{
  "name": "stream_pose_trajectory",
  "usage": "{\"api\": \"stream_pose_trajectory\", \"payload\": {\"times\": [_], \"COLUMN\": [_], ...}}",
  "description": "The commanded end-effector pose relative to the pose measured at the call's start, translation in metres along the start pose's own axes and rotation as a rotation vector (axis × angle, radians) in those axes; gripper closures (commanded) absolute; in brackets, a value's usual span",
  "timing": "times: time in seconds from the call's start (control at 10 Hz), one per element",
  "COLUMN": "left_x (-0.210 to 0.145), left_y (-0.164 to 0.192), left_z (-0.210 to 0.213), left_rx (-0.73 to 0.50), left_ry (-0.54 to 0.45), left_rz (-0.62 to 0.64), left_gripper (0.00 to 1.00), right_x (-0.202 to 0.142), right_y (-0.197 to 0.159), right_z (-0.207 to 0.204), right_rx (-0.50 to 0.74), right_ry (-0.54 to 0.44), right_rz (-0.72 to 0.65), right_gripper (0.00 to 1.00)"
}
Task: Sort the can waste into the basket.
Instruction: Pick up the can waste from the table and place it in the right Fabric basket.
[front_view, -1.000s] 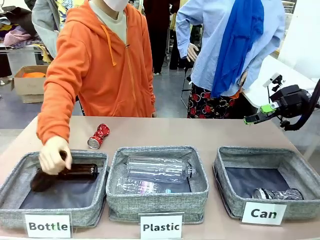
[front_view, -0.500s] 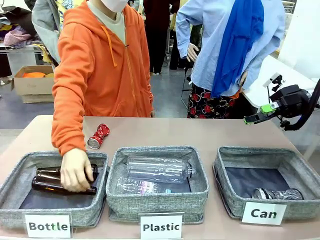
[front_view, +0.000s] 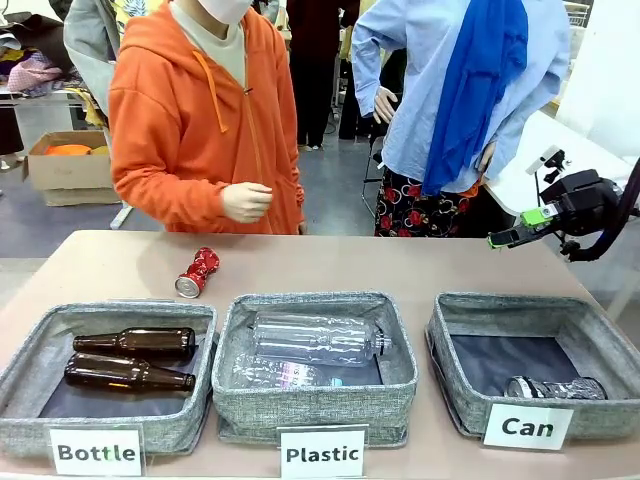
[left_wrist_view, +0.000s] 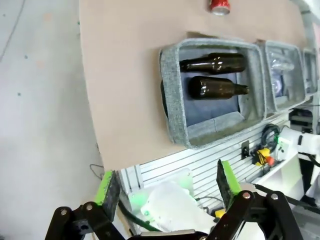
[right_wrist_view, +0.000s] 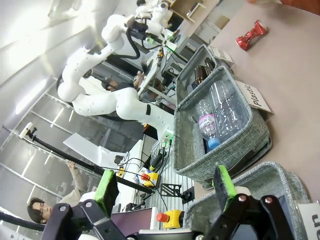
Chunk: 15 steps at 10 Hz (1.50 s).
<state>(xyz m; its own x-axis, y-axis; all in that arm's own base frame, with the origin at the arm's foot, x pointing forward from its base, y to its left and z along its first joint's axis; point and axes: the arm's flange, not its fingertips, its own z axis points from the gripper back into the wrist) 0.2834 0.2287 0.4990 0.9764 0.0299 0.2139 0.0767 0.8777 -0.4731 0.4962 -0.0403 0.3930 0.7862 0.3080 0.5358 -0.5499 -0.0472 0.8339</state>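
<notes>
Left gripper (left_wrist_view: 167, 185) wide open, empty, hanging out past the table (left_wrist_view: 125, 75) edge. Right gripper (front_view: 515, 232) also open, empty, up off the far right side. Dark can (front_view: 556, 388) lies in the Can basket (front_view: 447, 345), near its front wall. Red can (front_view: 197, 272) lies on the table just behind the Bottle basket (front_view: 30, 350), which holds two brown bottles (front_view: 130, 373). Person's hand (front_view: 246, 201) held at chest.

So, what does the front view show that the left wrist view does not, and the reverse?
Front, not left wrist: the person's hand, the dark can inside the Can basket, the right gripper, open. Left wrist, not front: the left gripper, open. Both: the red can on the table, the Bottle basket holding two brown bottles.
</notes>
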Motion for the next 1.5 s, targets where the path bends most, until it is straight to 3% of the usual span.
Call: {"api": "stream_pose_trajectory", "payload": {"times": [0.0, 0.2, 0.4, 0.7, 1.0, 1.1, 1.3, 1.4], "left_x": [-0.003, 0.014, 0.038, 0.083, 0.123, 0.135, 0.162, 0.181], "left_y": [-0.006, -0.018, -0.058, -0.143, -0.218, -0.237, -0.264, -0.272], "left_z": [-0.015, -0.023, -0.044, -0.109, -0.188, -0.215, -0.26, -0.279], "left_rx": [-0.032, -0.012, 0.068, 0.226, 0.364, 0.425, 0.535, 0.53], "left_ry": [-0.005, 0.025, 0.07, 0.217, 0.328, 0.316, 0.187, 0.21], "left_rz": [-0.02, -0.019, -0.029, -0.166, -0.217, -0.223, -0.159, -0.166], "left_gripper": [0.0, 0.0, 0.0, 0.0, 0.0, 0.0, 0.0, 0.0], "right_x": [0.0, 0.0, 0.0, 0.0, 0.0, 0.0, 0.0, 0.0], "right_y": [0.003, 0.003, 0.003, 0.003, 0.003, 0.003, 0.003, 0.003], "right_z": [-0.002, -0.002, -0.002, -0.002, -0.002, -0.002, -0.002, -0.002], "right_rx": [-0.014, -0.014, -0.014, -0.014, -0.014, -0.014, -0.014, -0.014], "right_ry": [0.016, 0.016, 0.016, 0.016, 0.016, 0.016, 0.016, 0.016], "right_rz": [0.005, 0.005, 0.005, 0.005, 0.005, 0.005, 0.005, 0.005], "right_gripper": [0.0, 0.0, 0.0, 0.0, 0.0, 0.0, 0.0, 0.0]}}
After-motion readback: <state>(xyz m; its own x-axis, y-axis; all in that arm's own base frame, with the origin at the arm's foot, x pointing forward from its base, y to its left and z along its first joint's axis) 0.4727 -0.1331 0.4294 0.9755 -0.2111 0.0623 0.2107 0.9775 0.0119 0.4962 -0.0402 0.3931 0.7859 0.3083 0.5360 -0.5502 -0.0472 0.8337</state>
